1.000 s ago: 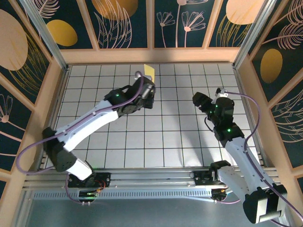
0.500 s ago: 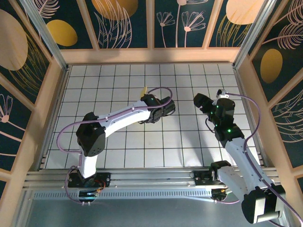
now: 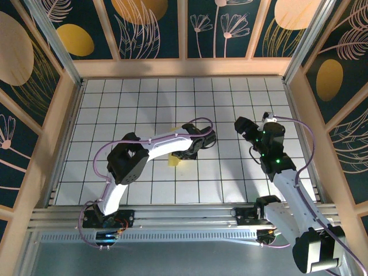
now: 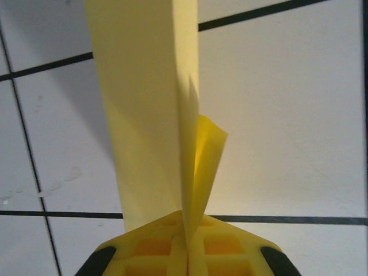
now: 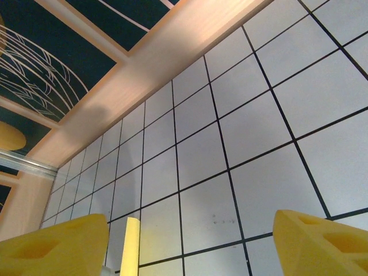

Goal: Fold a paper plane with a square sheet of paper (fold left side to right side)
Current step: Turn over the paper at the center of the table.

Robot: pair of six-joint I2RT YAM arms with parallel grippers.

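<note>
paper: the folded yellow paper [image 4: 149,115] is a narrow, creased-up strip with one loose flap poking out sideways. It's around the middle of the table [image 3: 230,172], a touch toward the near edge. I can't tell from above whether its free end touches the surface.
left fingers: the left fingers [image 4: 169,244] are clamped right down on one end of the paper, with the layers squeezed flat between them.
why that grip: I reckon pinching across the layers stops them springing apart while the piece gets carried or set down.
right fingers: the right fingers [image 3: 244,125] are spread wide with nothing in them. They hang over the table toward its right edge, well apart from the paper.
why there: it looks parked out of the way, spread ready to press or pinch a crease if needed.
progress: it's well past a flat square. I can't say from these angles whether it's a finished dart.
watch out: thin stuff, so that flap could pop open on release.
</note>
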